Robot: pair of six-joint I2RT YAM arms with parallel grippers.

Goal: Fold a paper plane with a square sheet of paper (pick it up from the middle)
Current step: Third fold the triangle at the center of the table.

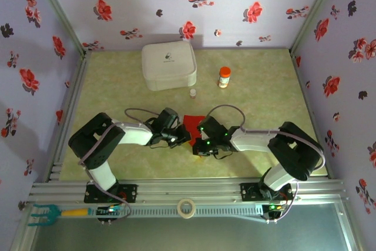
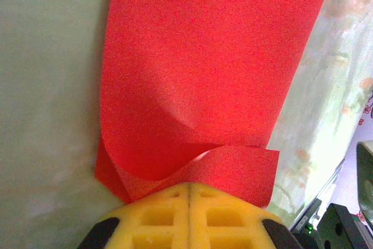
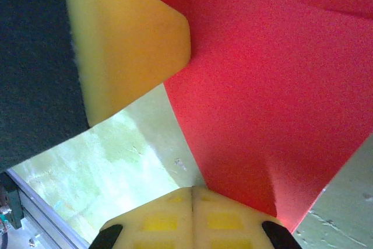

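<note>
**A:** From above, where is the red sheet of paper (image 1: pixel 192 123) lying?

**B:** It is lying on the table (image 1: pixel 264 104), a little in front of the middle, between the two arms. The left gripper (image 1: pixel 181 138) is reaching in from one side and the right gripper (image 1: pixel 198 144) from the other, and both are meeting at the sheet. A white case (image 1: pixel 168 66) and a small orange-capped bottle (image 1: pixel 224 77) are sitting well apart from it, towards the back wall.

**A:** What is the left wrist camera showing?

**B:** The two yellow fingers (image 2: pixel 157 214) are pressing together, and they are pinching the near edge of the sheet, which is curling up into them. The rest of the paper is stretching away flat over the table.

**A:** And the right wrist camera?

**B:** Its yellow fingers (image 3: pixel 163 217) are pressing together too, and they are closed over the paper where it is narrowing to a point. The sheet is fanning out from there. A yellow finger (image 3: pixel 128 33) of the other gripper is touching the paper's edge at upper left.
</note>
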